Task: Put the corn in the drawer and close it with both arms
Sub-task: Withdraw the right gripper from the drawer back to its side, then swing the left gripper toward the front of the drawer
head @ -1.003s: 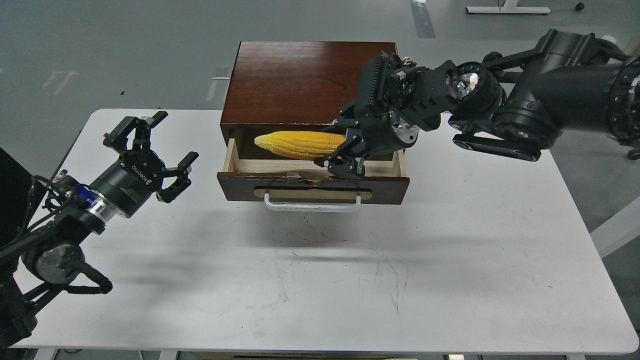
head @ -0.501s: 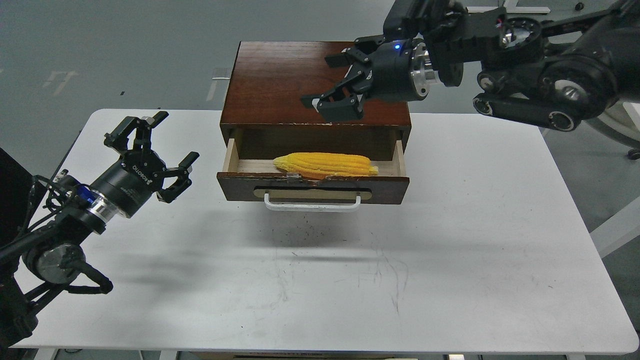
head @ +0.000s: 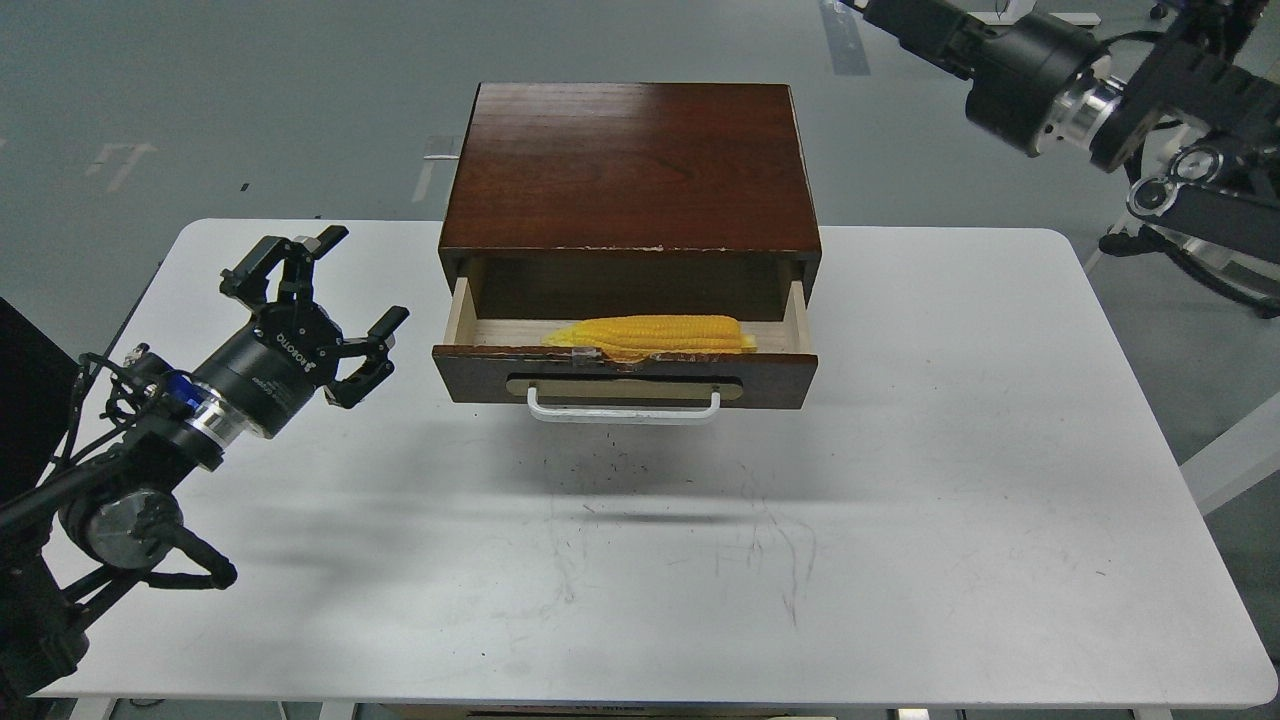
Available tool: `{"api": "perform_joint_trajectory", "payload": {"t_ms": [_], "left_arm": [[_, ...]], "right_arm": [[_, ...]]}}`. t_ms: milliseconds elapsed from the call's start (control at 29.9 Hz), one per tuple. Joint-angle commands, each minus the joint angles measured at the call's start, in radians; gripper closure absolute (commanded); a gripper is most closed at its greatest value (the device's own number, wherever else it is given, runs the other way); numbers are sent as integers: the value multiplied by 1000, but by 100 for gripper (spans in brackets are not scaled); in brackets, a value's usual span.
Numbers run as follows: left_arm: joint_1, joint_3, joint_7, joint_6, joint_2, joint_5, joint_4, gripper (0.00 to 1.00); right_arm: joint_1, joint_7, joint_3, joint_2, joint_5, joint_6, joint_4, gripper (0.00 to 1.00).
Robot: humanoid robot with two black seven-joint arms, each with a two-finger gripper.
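Observation:
The yellow corn (head: 650, 333) lies lengthwise inside the open drawer (head: 480, 368), just behind its chipped front edge. The drawer is pulled out of the dark reddish-brown cabinet (head: 630, 165), and its white bar handle (head: 623, 410) faces me. My left gripper (head: 345, 290) is open and empty. It hovers over the table to the left of the drawer, apart from it. My right arm (head: 1030, 60) is raised at the top right, far from the drawer. Its gripper end runs off the top edge, so its fingertips are hidden.
The white table (head: 700, 560) carries the cabinet at its back middle. Grey floor lies beyond the table's edges. A white table leg (head: 1235, 455) shows at the right.
My right arm, open and empty after letting the corn go, has lifted away up and to the right. The corn has settled in the drawer. My left gripper has shifted slightly right.

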Motion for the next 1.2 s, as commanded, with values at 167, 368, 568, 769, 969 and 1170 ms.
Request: {"api": "perform_joint_trajectory", "payload": {"t_ms": [167,368,568,769,969,1170], "left_arm": [[1,1,0,0,-1,0,0,0],[1,7,0,2,-3,0,2,0],[12,10,0,3,-4,0,6,0],[0,10,0,3,42,3,28,0],[-96,-1,0,-67,233,24,15,0],[-258,-16,0,-67,344,317,-61,0]], "right_arm": [[-404,0,277,3,229,78,-40,4],[-496,0,323,52,428,273,-143,4],[-530,0,323,75,516,440,-206,4],[-541,0,322,92,516,448,-206,4],[-556,0,322,87,515,451,-206,3],[-556,0,322,77,515,451,-204,3]]}}
